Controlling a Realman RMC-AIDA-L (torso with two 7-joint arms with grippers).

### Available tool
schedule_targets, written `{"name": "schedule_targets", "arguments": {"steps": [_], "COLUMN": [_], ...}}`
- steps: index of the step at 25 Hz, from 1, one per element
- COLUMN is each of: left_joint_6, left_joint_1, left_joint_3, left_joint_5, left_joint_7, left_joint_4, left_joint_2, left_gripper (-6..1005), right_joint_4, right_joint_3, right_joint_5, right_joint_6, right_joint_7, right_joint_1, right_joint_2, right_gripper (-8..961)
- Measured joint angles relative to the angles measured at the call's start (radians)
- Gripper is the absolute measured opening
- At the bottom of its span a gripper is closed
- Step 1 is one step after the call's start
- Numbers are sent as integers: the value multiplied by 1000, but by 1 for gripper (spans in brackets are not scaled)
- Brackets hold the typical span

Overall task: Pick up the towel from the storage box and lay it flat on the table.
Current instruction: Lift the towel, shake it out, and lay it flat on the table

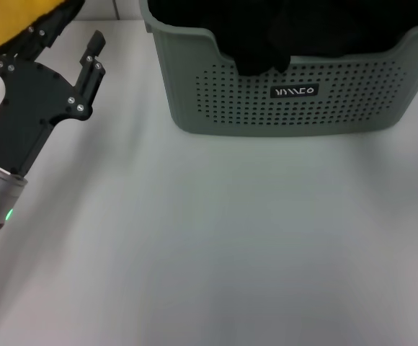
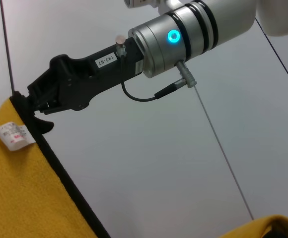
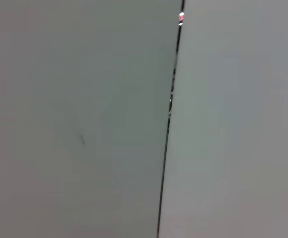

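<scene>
The towel is already out of the storage box and hanging in the air off to the robot's left, with only a yellow fold of it showing at the edge of the head view. From the left wrist view, the right pincer is clamped on the black-edged corner just beside the small white tag. I take it that gripping a corner lets the cloth drop open under its own weight instead of bunching. The right arm is raised out of the head view. The left pincer hovers well above the table, beside the box's near-left corner, with its fingers apart and the yellow cloth right by the far one. I cannot tell whether it touches the cloth. It looks placed to catch a second corner, so that the towel can be stretched between both arms before going down. Only dark cloths remain in the box, one drooping over the scooped rim. The wide bare stretch of table in front of the box seems the obvious landing spot.
</scene>
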Motion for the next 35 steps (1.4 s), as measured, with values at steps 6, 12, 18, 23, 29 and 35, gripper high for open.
{"name": "schedule_targets", "arguments": {"steps": [6, 12, 18, 23, 29, 35], "left_joint_6": [-1, 52, 152, 155, 155, 137], "left_joint_1": [0, 0, 0, -3, -5, -24], "left_joint_3": [-9, 0, -2, -10, -10, -10], "left_joint_5": [-28, -4, 76, -19, -86, -95], "left_joint_7": [49, 91, 80, -31, -91, -91], "left_joint_4": [-12, -9, -7, -12, -3, -3], "left_joint_2": [0, 0, 0, 0, 0, 0], "left_gripper": [450, 450, 450, 449, 449, 450], "right_joint_4": [4, 6, -43, -136, -207, -350], "right_joint_3": [1, 4, 17, 26, 33, 27], "right_joint_5": [110, 155, 154, 163, 111, -128], "right_joint_6": [9, 42, 232, 307, 393, 411], "right_joint_7": [-1, -19, -196, -320, -467, -525], "right_joint_1": [-32, -59, -118, -197, -239, -233], "right_joint_2": [-2, -7, -9, -5, -17, -17], "right_gripper": [10, 10, 10, 10, 10, 10]}}
